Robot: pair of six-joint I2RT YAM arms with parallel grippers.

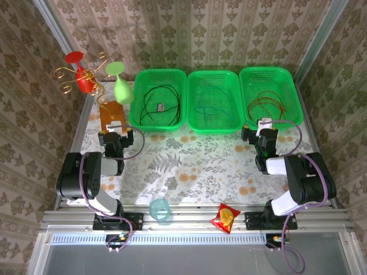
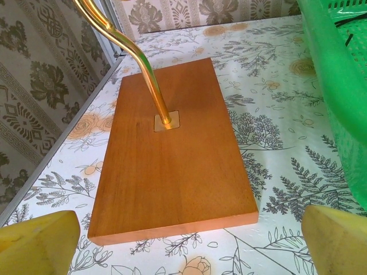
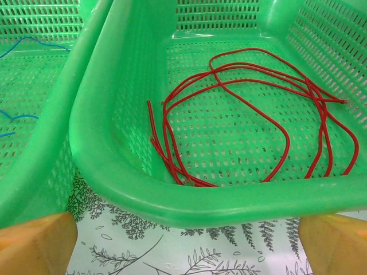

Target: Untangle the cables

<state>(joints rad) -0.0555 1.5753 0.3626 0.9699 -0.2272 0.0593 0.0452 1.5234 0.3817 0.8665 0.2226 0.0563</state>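
Well, we see black cable (image 1: 160, 107), blue cable (image 1: 213, 110), red cable (image 3: 165, 137) each in separate baskets (image 1: 159, 72); left claw (image 1: 117, 135) and right claw (image 1: 259, 133) released, empty. Job looks finished.

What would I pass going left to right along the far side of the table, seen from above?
Glass stand → left basket holding black cable → middle basket holding blue cable → right basket holding red cable.

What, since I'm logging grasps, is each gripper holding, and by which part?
Nothing is held: the left gripper and the right gripper both have open, empty jaws.
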